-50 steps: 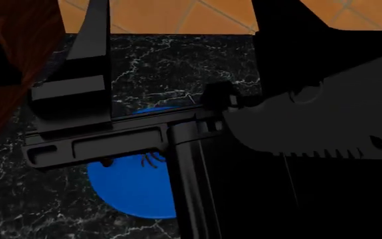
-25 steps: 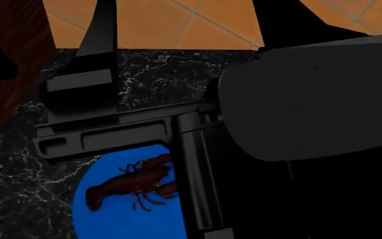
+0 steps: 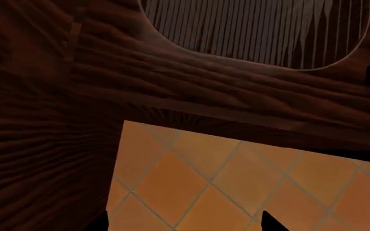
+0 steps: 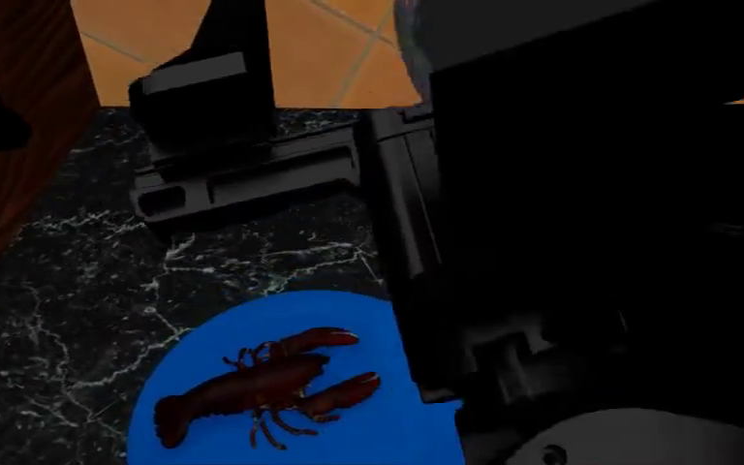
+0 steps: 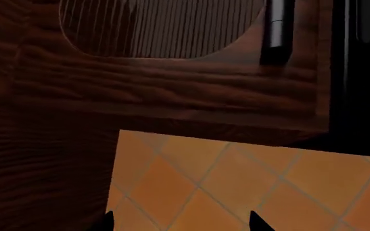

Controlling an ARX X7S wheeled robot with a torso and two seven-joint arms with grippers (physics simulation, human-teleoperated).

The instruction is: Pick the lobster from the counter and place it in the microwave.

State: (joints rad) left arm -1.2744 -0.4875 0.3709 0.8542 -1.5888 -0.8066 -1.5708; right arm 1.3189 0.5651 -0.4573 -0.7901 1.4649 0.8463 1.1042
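Lobster (image 4: 263, 389) is being held up by blue plate (image 4: 217, 436) on counter (image 4: 75, 291); both claws' grip can't be told.

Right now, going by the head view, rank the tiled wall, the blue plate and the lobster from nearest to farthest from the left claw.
1. Orange tiled wall: just behind the raised left claw.
2. Blue plate: low on the counter, toward the robot.
3. Lobster: lying on that plate, so barely separable from it.
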